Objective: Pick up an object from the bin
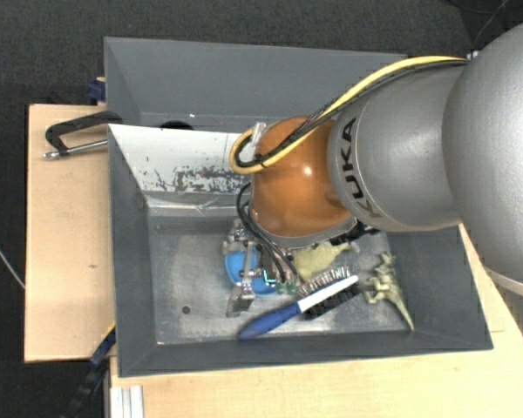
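Note:
My gripper (242, 294) reaches down under the orange wrist cover to the bin floor, near the front and a little left of the middle. A small blue object (234, 264) lies right against it, partly hidden by the gripper body. Just to the right, a brush with a blue handle, white head and black bristles (298, 306) lies slanted along the floor, its handle tip close to the gripper. A pale yellowish object (318, 256) sits behind the brush, half under the arm.
An olive-tan toy figure (387, 284) lies at the front right by the bin wall. The big grey arm and its orange cover hang over the right and middle of the bin. Bare floor stretches to the gripper's left.

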Controlling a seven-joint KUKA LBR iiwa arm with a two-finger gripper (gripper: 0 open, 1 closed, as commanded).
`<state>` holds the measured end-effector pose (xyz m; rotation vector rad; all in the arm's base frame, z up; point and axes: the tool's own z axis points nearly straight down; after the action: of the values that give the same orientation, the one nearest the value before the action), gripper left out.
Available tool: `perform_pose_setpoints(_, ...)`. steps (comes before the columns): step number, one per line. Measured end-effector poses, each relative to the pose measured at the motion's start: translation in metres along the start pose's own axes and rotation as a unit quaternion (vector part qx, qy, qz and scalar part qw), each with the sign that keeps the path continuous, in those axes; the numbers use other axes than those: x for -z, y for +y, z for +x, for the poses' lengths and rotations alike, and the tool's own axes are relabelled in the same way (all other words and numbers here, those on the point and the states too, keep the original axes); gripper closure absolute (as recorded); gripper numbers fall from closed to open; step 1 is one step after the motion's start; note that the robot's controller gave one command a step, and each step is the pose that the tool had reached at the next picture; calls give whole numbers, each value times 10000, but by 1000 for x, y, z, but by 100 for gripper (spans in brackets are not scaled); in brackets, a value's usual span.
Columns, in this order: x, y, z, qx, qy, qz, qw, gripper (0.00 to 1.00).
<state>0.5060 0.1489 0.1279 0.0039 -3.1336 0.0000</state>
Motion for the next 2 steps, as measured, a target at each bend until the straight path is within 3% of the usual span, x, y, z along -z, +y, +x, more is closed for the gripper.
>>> perform_pose_setpoints(1,-38,-71,-31,283,-28,15,9996,0)
perform_pose_setpoints(2,-48,-102,-20,1458,-47,3,9893,0)
